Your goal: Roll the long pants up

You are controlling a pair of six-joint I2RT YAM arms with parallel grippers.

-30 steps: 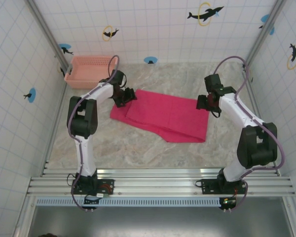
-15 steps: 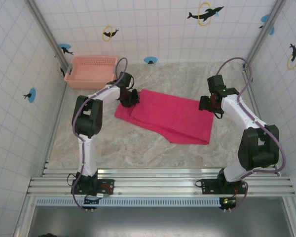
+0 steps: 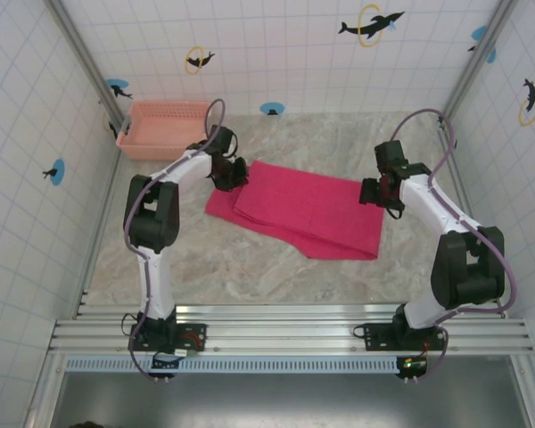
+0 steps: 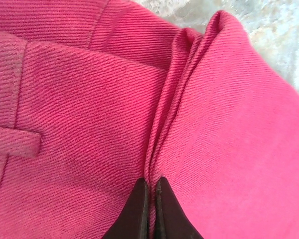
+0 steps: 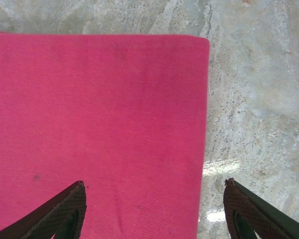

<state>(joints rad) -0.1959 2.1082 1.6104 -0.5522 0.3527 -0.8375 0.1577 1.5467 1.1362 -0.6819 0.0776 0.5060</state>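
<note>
**Pants slid right, left end pinched, no roll yet**

The pants (image 3: 308, 214) lie flat and folded in the middle of the table (image 3: 250, 267), well apart from the basket (image 3: 165, 129). Over the last second the whole cloth has slid a little rightward, its left edge drawn in with it. The left gripper (image 4: 150, 185) has moved with the cloth, jaws pressed together on a raised ridge of fabric at the waist end (a belt loop (image 4: 15, 142) shows nearby). The right gripper (image 5: 154, 186) hovers with jaws wide apart, straddling the cloth's right edge and gripping nothing. My read is that this is still positioning: no end is turned over, so rolling hasn't begun.
</note>
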